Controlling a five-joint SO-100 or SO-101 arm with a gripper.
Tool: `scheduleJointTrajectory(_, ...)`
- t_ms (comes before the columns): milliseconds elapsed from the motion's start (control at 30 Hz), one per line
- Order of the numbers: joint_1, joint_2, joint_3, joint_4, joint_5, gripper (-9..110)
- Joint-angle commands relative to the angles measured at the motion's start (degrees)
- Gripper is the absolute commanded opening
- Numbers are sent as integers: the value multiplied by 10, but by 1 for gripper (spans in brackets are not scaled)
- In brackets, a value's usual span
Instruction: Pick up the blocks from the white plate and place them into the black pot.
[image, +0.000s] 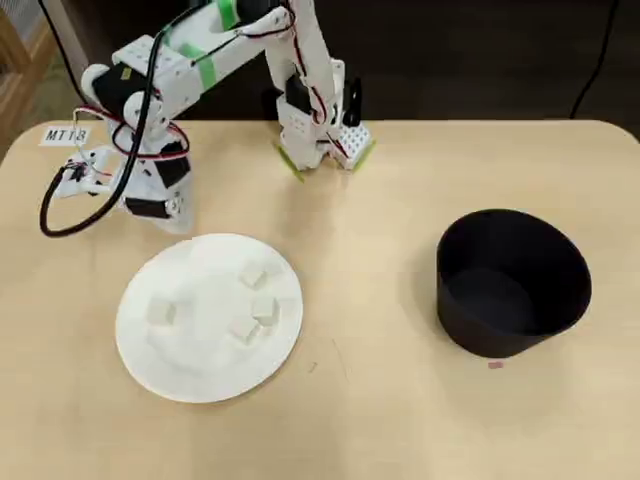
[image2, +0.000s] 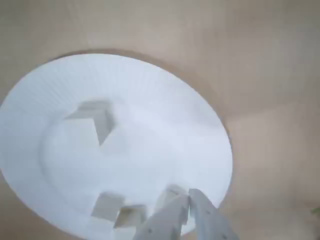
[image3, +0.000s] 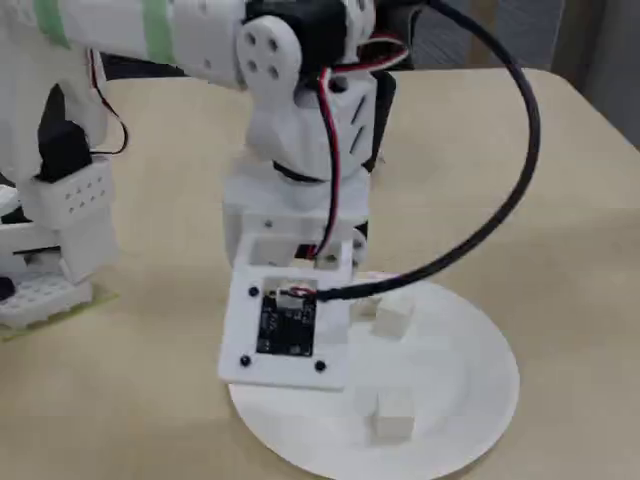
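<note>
1. On the left of the overhead view, the arm folds down beside the far rim of the white plate (image: 205, 375), with the gripper (image: 178, 215) hanging just at that edge and nothing in it that I can see.
2. Jaws: in the wrist view the gripper (image2: 189, 200) pokes in from the bottom edge with its two white fingers lying almost together, just a thin slit between the tips, so I call them closed, or as good as, and empty.
3. Moving onto the plate, all four blocks sit there in the overhead view. One pale cube (image: 161, 311) is alone on the left half.
4. Then comes a cluster toward the plate's right: one cube (image: 252, 275) nearer the arm, one (image: 264, 308) just below it, and one (image: 242, 328) touching or nearly touching that.
5. The fixed view shows the camera board on the wrist low over the plate, with one cube (image3: 393, 316) just beside it and another (image3: 391, 414) nearer the front rim.
6. Far right in the overhead view, well apart from the plate, stands the black pot (image: 513, 283), and what shows of its inside is bare.
7. My read: nothing delivered yet, four blocks to go. The first pick is only being lined up, and the jaws will need to spread before they can straddle a cube.
</note>
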Motion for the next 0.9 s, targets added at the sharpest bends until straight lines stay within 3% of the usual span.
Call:
scheduleJointTrajectory(0, -2, -9, -58, -1, 4, 10)
scheduleJointTrajectory(433, -11, -106, -124, -2, 12, 36)
scheduleJointTrajectory(867, -31, -217, -241, 0, 13, 39)
